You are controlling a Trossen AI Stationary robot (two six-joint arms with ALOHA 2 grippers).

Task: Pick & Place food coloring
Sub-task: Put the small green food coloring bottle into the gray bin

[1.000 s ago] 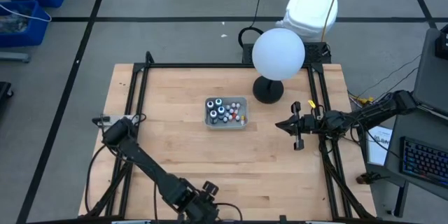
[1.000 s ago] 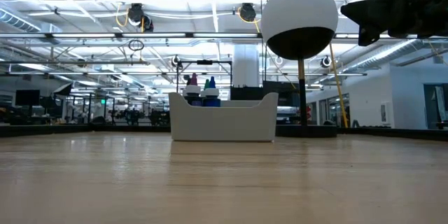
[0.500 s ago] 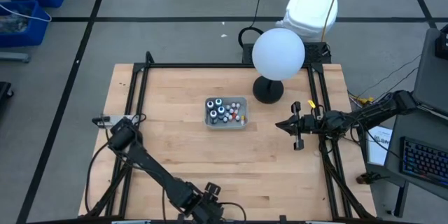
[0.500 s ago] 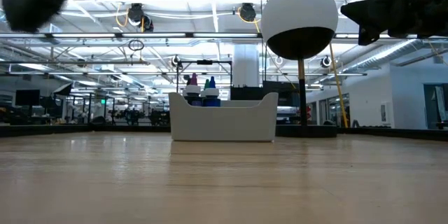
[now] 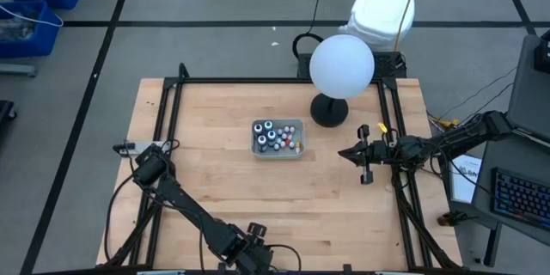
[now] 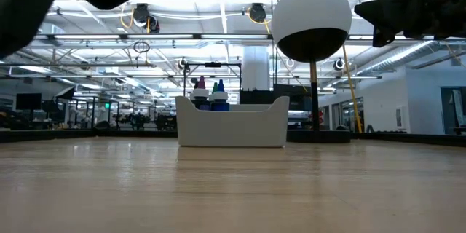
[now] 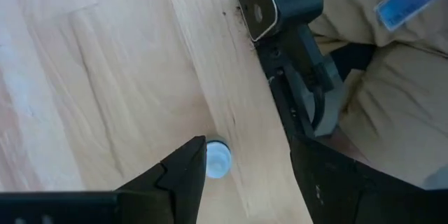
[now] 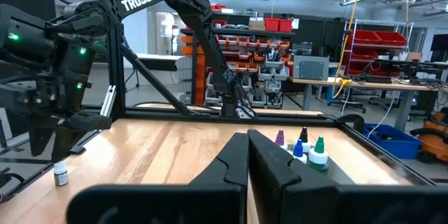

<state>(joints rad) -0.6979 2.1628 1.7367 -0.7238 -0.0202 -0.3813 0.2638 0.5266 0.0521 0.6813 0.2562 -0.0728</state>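
Wood-plank table, pale and smooth, is filling the scene. At its near edge the left gripper is hovering with its dark, hard fingers spread wide, pointing down at the boards. One tiny bottle of food coloring is standing upright on the wood just beside one fingertip, its round white cap facing up. Nothing is touching it. The wide gap and the straight-down aim are suggesting a pick or a release at this spot; which one cannot be told.

Farther in, at mid-table, a small grey tray with matte, curved plastic walls is keeping the rest of the bottles upright and bunched together. Some are showing white caps, others dark tops ringed in teal, and a few coloured tips are poking above the rim.

Off to the right side, well apart from the tray, the right gripper is waiting above the table with its fingers pressed together on nothing.

Beyond the tray, a large smooth white globe is sitting on a black stand near the far edge.
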